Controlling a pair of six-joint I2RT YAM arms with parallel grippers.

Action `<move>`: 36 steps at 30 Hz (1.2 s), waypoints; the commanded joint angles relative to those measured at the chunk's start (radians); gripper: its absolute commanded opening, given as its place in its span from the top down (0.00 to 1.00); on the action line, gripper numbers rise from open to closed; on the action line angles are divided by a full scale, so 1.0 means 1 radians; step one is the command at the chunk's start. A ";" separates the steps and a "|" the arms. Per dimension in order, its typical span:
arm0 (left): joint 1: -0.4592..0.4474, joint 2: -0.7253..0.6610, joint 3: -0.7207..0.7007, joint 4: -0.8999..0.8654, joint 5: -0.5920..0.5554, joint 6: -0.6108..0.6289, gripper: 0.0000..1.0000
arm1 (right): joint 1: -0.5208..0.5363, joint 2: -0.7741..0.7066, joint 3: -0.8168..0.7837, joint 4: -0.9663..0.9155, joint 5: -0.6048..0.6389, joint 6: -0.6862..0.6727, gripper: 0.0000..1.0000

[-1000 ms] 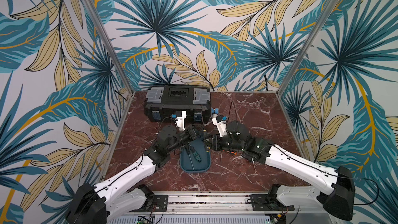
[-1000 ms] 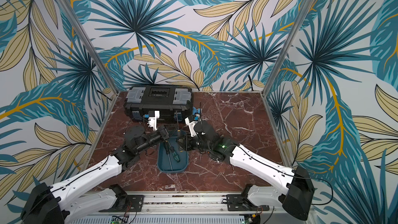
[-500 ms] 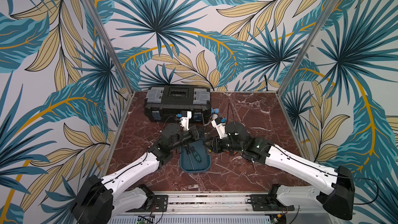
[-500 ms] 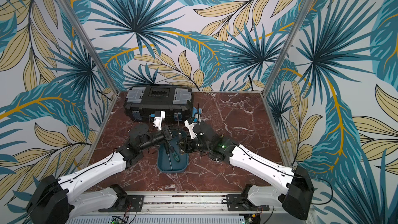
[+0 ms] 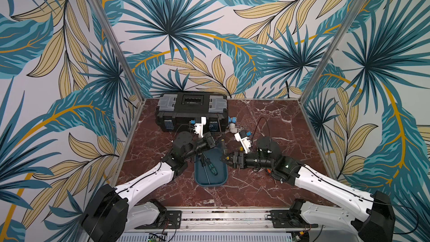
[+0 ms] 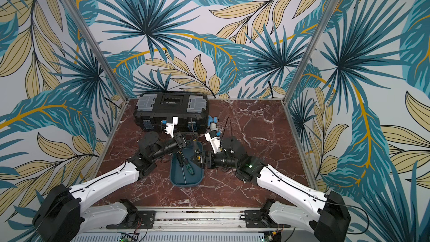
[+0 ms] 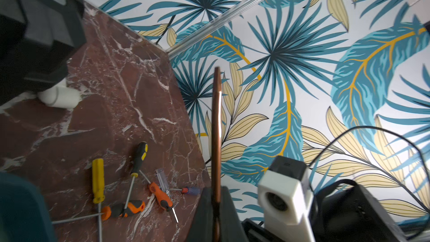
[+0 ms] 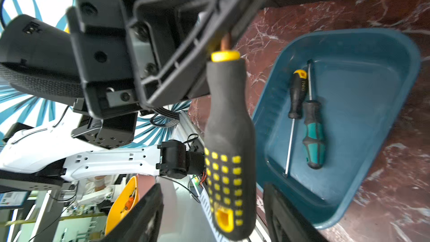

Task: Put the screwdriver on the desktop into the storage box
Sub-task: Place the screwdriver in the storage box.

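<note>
A screwdriver with a black, yellow-dotted handle (image 8: 229,124) and a copper shaft (image 7: 217,124) hangs over the far end of the teal storage box (image 5: 197,178) (image 6: 173,178). My left gripper (image 7: 216,192) (image 5: 215,140) is shut on the shaft. The fingers of my right gripper (image 8: 211,189) (image 5: 223,158) stand open on either side of the handle (image 5: 224,150), apart from it. Two screwdrivers lie in the box: a teal-and-black one (image 8: 314,140) (image 5: 213,169) and a black-and-yellow one (image 8: 296,94). Several more screwdrivers (image 7: 160,196) lie on the desktop (image 5: 267,117).
A black toolbox (image 5: 192,110) with grey lid compartments stands at the back, just behind both grippers. A white and blue pipe fitting (image 5: 231,123) lies by its right corner. Patterned walls and aluminium rails close in the desktop on three sides.
My right gripper has opened off the screwdriver's handle. My left arm reached in towards the box's far end and its gripper closed on the shaft.
</note>
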 commanded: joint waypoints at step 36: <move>-0.063 -0.101 0.121 -0.588 -0.222 0.309 0.35 | -0.006 0.065 0.170 -0.355 0.263 -0.159 1.00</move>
